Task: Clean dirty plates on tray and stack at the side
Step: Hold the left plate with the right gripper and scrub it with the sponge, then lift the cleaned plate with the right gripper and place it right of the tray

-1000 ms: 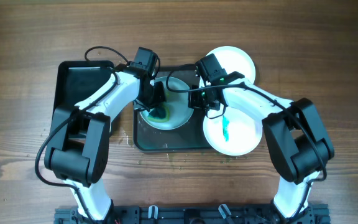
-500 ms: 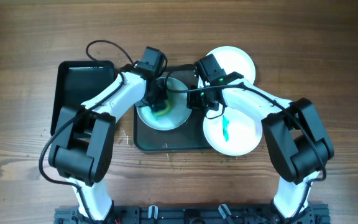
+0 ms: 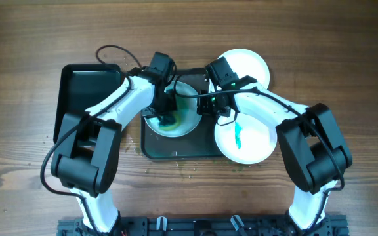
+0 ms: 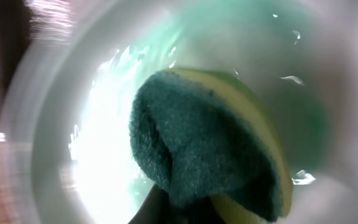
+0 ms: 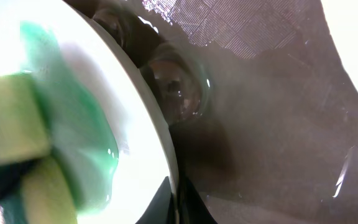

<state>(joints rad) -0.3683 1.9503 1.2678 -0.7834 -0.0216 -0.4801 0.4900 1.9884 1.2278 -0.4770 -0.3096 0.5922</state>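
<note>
Left gripper: pinching a green-and-yellow sponge, pressing it into the wet teal-smeared plate sitting on the tray.
Right gripper: clamping that plate's rim.
Risk: scrubbing force may be working the wet rim loose, sending it skidding into the streaked plate alongside.

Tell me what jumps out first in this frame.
A green-smeared plate on the tray at centre, where the left gripper presses a sponge into it and the right gripper pinches its rim. Beside it to the right lies a second plate with a teal streak.
</note>
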